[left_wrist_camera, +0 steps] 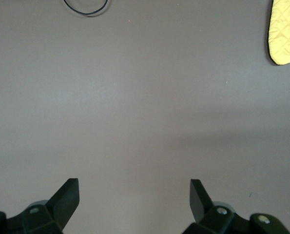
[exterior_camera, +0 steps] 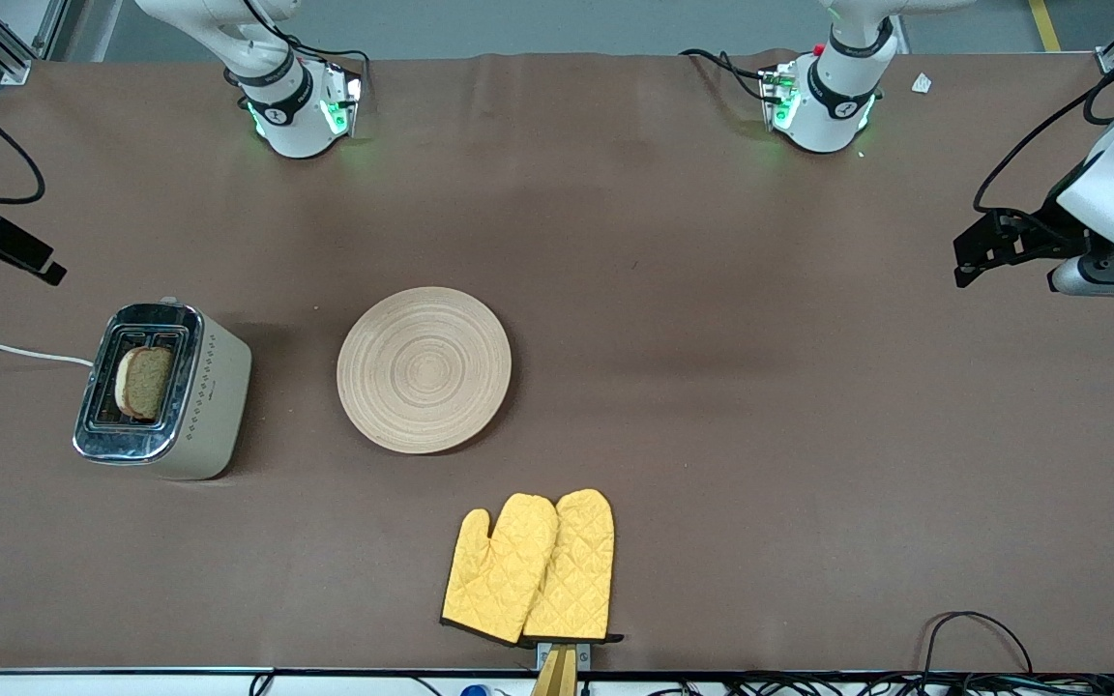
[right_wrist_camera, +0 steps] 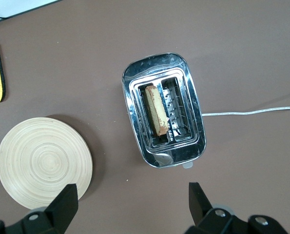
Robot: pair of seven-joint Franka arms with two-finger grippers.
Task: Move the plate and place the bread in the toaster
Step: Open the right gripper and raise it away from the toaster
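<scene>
The bread [exterior_camera: 146, 382] stands upright in one slot of the toaster [exterior_camera: 219, 387], toward the right arm's end of the table. It also shows in the right wrist view [right_wrist_camera: 157, 112], in the toaster's [right_wrist_camera: 193, 146] slot nearer the plate. The plate [exterior_camera: 424, 369] lies empty on the table beside the toaster and shows in the right wrist view too [right_wrist_camera: 45, 168]. My right gripper [exterior_camera: 40, 266] is open and empty, up high by the toaster's end of the table [right_wrist_camera: 132, 197]. My left gripper [exterior_camera: 963, 263] is open and empty over bare table at the left arm's end [left_wrist_camera: 134, 195].
A pair of yellow oven mitts [exterior_camera: 533, 570] lies nearer the front camera than the plate; one edge shows in the left wrist view [left_wrist_camera: 284, 34]. The toaster's white cord [exterior_camera: 6, 350] runs off the table's end. A black cable loop [exterior_camera: 973, 628] lies by the front edge.
</scene>
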